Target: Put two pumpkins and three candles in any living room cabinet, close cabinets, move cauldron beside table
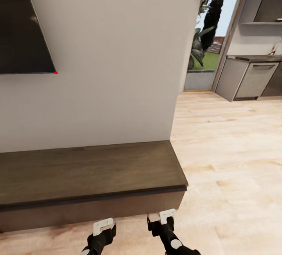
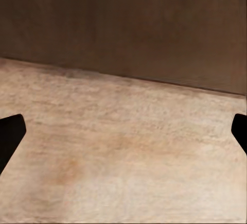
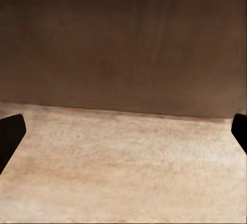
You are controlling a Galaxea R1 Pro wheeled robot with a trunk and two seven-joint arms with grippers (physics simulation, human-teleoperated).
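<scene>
The cabinet (image 1: 90,176), a long, low dark-brown console, stands against the pale wall with its front shut. Its right end is near the middle of the head view. Both grippers hang low in front of it, just above the wooden floor. My left gripper (image 1: 103,227) and right gripper (image 1: 166,216) point at the cabinet front. In the left wrist view the left gripper (image 2: 123,136) is open with nothing between its black fingertips (image 2: 10,136). The right gripper (image 3: 123,136) is likewise open and empty, facing the cabinet front (image 3: 123,44). The pumpkins, candles and cauldron are out of view.
A black TV screen (image 1: 23,24) hangs on the wall above the cabinet at the left. Light wooden floor (image 1: 227,161) stretches to the right towards grey kitchen units (image 1: 250,79) and a glazed doorway (image 1: 207,32) with plants outside.
</scene>
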